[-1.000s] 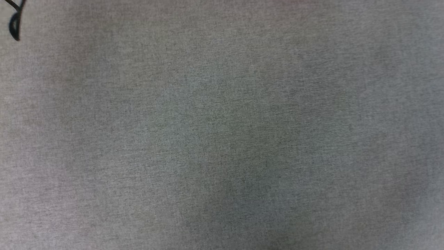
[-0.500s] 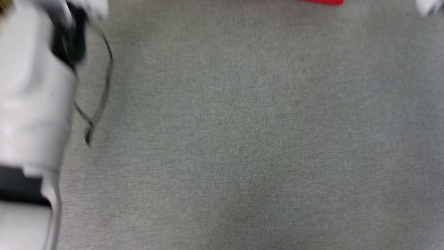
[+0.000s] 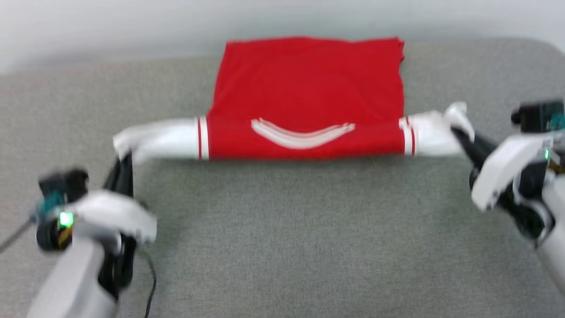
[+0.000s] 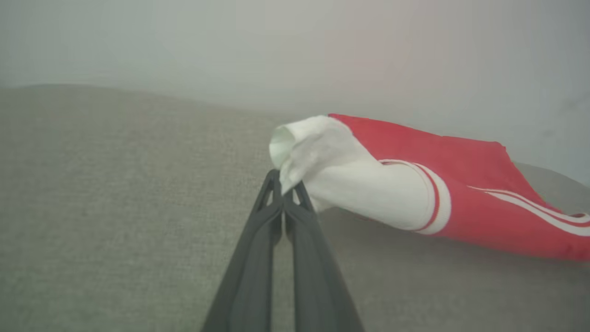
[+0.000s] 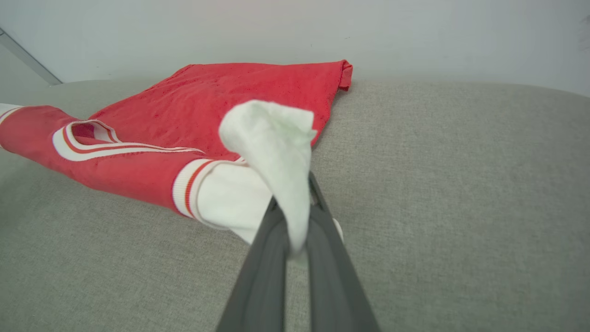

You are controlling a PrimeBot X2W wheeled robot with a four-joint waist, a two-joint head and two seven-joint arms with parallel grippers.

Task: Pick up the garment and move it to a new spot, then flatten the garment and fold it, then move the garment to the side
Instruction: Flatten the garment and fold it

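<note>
My left gripper (image 3: 125,157) sits at abt 8 o'clock in the head view, fingers pressed tight together w/ the end of the white left sleeve (image 3: 154,139) pinched betw the tips. My right gripper (image 3: 458,131) is at abt 3 o'clock, clamped the same way, w/ the white right sleeve (image 3: 435,132) bunched over its tips. In the right wrist view the cloth is folded over and caught betw the fingers. The garment (image 3: 309,88) lies toward 12 o'clock on the grey fabric surface (image 3: 287,243), its far edge near the pale wall (image 3: 132,22). It's stretched straight across betw my two grips, red body spread flat behind. The near edge is rolled into a fold w/ the striped collar trim (image 3: 302,132) at its middle. Left sleeve looks raised a little off the surface in the left wrist view. Head view is blurred, fine detail unclear
</note>
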